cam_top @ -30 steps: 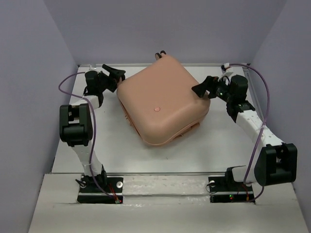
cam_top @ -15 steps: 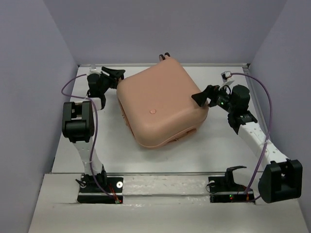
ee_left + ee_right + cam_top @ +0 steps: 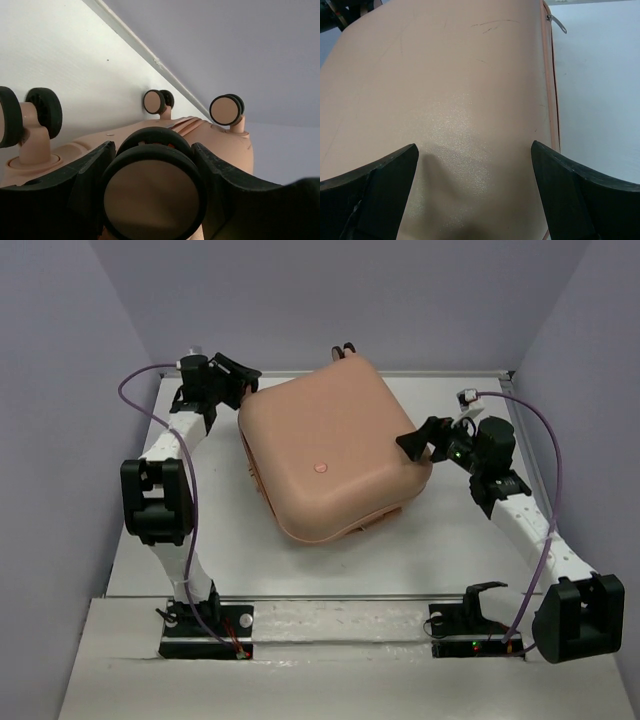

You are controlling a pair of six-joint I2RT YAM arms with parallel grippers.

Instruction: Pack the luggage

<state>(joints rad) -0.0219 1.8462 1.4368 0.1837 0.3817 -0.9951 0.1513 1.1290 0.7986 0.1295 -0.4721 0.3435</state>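
Closest to me, at the counter's (image 3: pixel 450 540) near edge, are the two arm bases, and both arms reach away towards the luggage (image 3: pixel 330 445). It lies flat and closed in the middle of the counter, broad peach shell up, with a small round mark (image 3: pixel 320 467) near the shell's centre. It sits askew, with one corner pointing at the bases and its sides running diagonally to the counter's edges. From above it looks almost square, so the long axis is hard to pick out. The wheeled end faces far-left and the opposite end near-right.

At the luggage's right corner is the right gripper (image 3: pixel 420 437), its jaws spread wide. The wrist view shows them (image 3: pixel 474 147) apart over the smooth shell, gripping nothing. The zip seam (image 3: pixel 552 90) runs along the shell's right edge, with a pull tab (image 3: pixel 559 24) at its far end.

Further back, at the luggage's far-left side, the left gripper (image 3: pixel 240 375) is at the wheeled end. Its wrist camera shows the jaws (image 3: pixel 152 147) pressed against both sides of one caster wheel (image 3: pixel 152 195). Three other wheels (image 3: pixel 226 110) stand beyond it on the same end, with the back wall behind them.
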